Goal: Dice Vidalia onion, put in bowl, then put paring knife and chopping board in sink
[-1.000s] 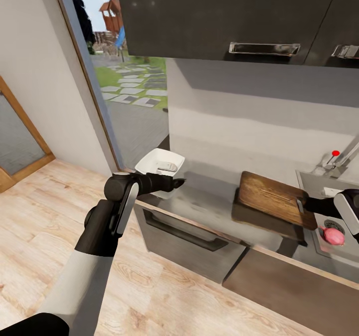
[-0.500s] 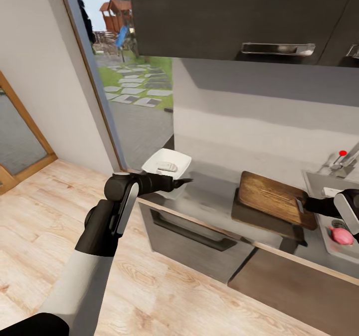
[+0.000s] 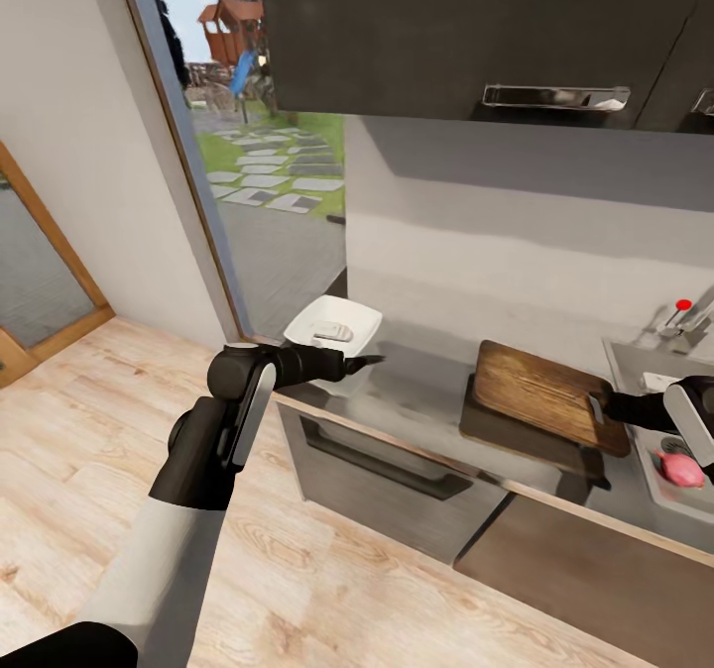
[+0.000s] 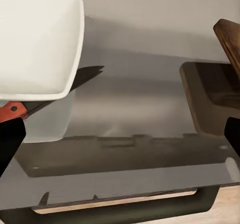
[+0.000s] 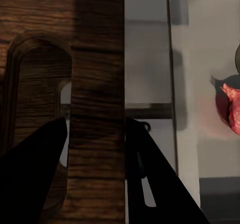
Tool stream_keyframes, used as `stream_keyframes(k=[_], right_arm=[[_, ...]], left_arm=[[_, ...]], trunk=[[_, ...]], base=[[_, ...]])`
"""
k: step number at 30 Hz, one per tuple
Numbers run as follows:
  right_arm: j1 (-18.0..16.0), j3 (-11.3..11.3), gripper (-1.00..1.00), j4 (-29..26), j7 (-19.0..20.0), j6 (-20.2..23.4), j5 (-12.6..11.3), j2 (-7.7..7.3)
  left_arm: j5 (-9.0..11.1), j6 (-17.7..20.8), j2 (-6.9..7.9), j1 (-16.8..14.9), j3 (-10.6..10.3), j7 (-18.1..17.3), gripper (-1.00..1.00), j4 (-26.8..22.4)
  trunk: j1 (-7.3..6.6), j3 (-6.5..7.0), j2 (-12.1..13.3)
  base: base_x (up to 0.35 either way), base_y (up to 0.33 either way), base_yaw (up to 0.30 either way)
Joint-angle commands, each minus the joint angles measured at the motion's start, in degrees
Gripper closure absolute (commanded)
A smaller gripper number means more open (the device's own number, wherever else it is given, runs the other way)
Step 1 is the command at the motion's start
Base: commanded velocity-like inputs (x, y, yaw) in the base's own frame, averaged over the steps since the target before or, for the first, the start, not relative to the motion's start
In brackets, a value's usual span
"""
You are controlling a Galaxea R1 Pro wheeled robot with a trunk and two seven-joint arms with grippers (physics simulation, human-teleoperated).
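The dark wooden chopping board [image 3: 535,389] hangs tilted just above the countertop [image 3: 416,400] and casts a shadow on it. My right gripper [image 3: 601,408] is shut on the board's [image 5: 95,59] slot-handle end, one finger through the slot, the other outside the end edge. The reddish Vidalia onion [image 3: 680,468] lies in the sink [image 3: 645,366] and also shows past the board's edge [image 5: 232,107]. The white bowl [image 3: 332,324] stands at the counter's left end. My left gripper [image 3: 349,361] is open beside it. The paring knife's red handle [image 4: 11,112] lies by one finger [image 4: 9,144], with the blade [image 3: 372,358] pointing under the bowl's [image 4: 35,39] rim.
A chrome tap with a red dot [image 3: 682,307] stands behind the sink. Dark upper cabinets [image 3: 446,34] hang over the counter. A drawer with a long handle [image 3: 377,460] sits below its front edge. To the left are a tall window [image 3: 268,172] and wood-plank floor [image 3: 89,400].
The whole picture slid slightly right between one second and half a second ago, so the camera swung left. Both arms keep their pose and the board stays in my right gripper.
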Motion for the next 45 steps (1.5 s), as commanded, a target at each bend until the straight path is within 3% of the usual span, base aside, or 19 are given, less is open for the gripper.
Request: stream_keyframes(k=[1,45], right_arm=[[0.0,0.0,1.0,-0.1,-0.6,0.2,-0.7,-0.01],[0.0,0.0,1.0,-0.1,-0.6,0.2,-0.7,0.0]], left_arm=[[0.1,0.3,-0.02,-0.1,0.0,0.0,-1.0,0.0],[0.1,0.3,-0.02,-0.1,0.0,0.0,-1.0,0.0]], trunk=[[0.04,-0.11,-0.1],[0.04,-1.46,-0.1]], base=[[0.111,0.081,0.0],[0.012,0.015,0.0]])
